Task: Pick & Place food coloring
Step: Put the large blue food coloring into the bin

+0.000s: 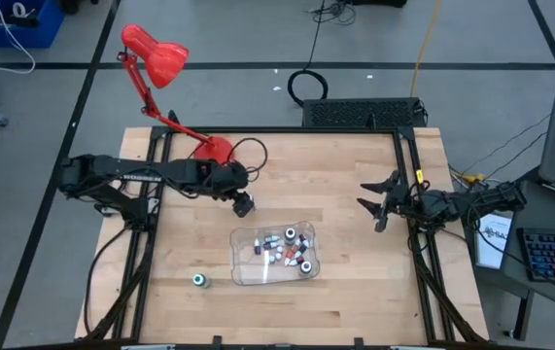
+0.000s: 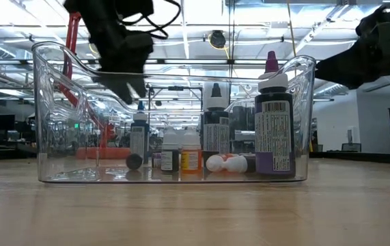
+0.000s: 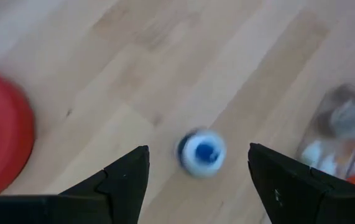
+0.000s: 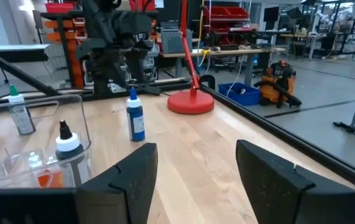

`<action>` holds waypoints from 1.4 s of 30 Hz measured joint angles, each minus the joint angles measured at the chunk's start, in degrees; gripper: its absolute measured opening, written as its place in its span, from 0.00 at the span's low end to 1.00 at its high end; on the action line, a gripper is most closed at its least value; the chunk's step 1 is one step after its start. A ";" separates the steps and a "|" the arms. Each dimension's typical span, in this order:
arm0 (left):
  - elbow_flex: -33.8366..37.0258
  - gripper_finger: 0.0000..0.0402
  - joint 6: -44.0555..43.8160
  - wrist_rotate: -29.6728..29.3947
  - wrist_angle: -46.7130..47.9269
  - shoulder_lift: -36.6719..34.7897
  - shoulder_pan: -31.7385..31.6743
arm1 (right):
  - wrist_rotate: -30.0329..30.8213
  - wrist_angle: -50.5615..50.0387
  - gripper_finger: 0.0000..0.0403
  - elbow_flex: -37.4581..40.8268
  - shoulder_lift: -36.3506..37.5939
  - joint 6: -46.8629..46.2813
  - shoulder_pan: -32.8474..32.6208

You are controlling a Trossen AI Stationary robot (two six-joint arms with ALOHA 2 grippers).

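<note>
tabletop | clear tray, mid-front, collects most food coloring bottles | left claw spread, empty, poised over one upright blue bottle behind tray, likely next pick | right claw spread, empty, near right edge | one teal bottle loose front-left

We see a pale, smooth wooden worktop, a clear glossy plastic tray and a glossy red lamp.
</note>
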State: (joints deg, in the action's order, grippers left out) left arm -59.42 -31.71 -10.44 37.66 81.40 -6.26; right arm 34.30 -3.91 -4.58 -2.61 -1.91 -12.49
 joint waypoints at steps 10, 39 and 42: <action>0.10 0.68 -0.26 1.86 -0.74 5.98 -0.10 | 0.05 -0.11 0.51 0.08 -0.22 0.01 0.00; 0.09 0.68 2.98 1.41 -3.06 8.48 -0.09 | 0.14 15.60 0.51 0.35 -1.99 0.00 0.00; 0.09 0.68 2.87 1.14 -3.10 8.48 -0.09 | 0.12 15.64 0.52 0.35 -1.99 0.00 0.00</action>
State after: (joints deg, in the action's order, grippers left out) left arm -59.33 -28.84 -9.31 34.56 89.89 -6.35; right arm 34.42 11.73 -4.23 -4.60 -1.91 -12.49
